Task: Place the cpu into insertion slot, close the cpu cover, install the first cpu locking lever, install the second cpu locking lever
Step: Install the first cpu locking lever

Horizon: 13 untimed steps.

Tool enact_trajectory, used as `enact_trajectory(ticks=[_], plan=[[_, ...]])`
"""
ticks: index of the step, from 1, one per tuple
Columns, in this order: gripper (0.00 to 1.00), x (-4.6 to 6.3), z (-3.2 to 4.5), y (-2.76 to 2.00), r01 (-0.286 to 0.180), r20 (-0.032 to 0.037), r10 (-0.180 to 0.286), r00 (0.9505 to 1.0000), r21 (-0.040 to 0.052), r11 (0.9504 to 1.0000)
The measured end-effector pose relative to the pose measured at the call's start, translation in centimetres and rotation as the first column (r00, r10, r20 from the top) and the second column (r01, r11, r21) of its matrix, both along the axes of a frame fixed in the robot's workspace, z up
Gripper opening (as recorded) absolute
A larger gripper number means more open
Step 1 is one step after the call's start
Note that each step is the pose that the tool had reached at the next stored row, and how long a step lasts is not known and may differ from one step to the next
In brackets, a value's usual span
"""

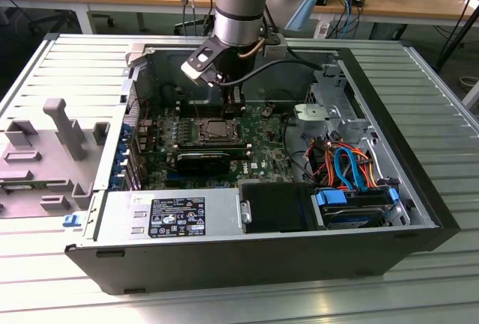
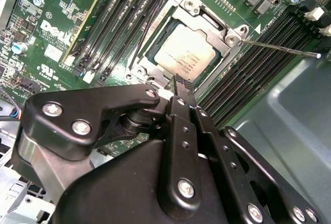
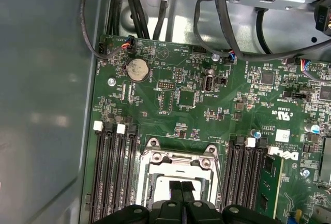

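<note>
Claw (image 2: 181,83) fingers are pressed together w/ nothing btwn them, tips just over the cpu (image 2: 185,53) edge. Cpu lies flat in the slot (image 1: 218,131) on the green board (image 3: 227,107). Cover (image 2: 230,40) is down round it. One thin lever (image 2: 279,48) sticks out sideways, not hooked.

Cpu (image 2: 185,53): in insertion slot (image 2: 155,74), memory slots (image 2: 121,22) on either side. Pincer (image 2: 178,81): over slot's edge. Motherboard (image 1: 262,148): inside computer case (image 1: 419,174); power supply (image 1: 172,215) along near side, hard drives (image 1: 352,208) at exterior view's right.
</note>
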<state>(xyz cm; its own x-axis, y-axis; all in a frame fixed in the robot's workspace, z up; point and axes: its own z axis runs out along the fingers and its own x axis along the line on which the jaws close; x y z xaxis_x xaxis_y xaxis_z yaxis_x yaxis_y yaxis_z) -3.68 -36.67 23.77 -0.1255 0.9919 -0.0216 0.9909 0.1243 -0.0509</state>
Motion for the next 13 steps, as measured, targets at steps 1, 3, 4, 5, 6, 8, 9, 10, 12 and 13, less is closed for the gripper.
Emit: enact_trajectory(ticks=[1,3,4,5,6,8,9,10,12,13], plan=[[0.11,0.00,0.00,0.00,-0.001,0.0000,0.001,1.0000,0.0013,1.0000],[0.11,0.01,0.00,0.00,-0.004,0.0000,0.004,1.0000,0.0118,0.9999],[0.11,0.01,-0.01,0.00,-0.006,0.0001,0.006,1.0000,0.0179,0.9998],[0.11,0.00,0.00,0.00,-0.011,0.0002,0.011,0.9999,0.0207,0.9997],[0.11,0.01,-0.01,0.00,-0.018,0.0001,0.018,0.9998,0.0210,0.9996],[0.11,0.01,0.00,0.00,-0.030,0.0001,0.030,0.9996,0.0210,0.9993],[0.11,0.01,0.00,0.00,-0.035,0.0001,0.035,0.9994,0.0211,0.9992],[0.11,0.01,0.00,0.00,-0.042,0.0001,0.042,0.9991,0.0211,0.9989],[0.11,0.01,0.00,0.00,-0.047,0.0001,0.047,0.9989,0.0211,0.9987],[0.11,0.01,0.00,0.00,-0.052,0.0001,0.052,0.9987,0.0211,0.9984]])
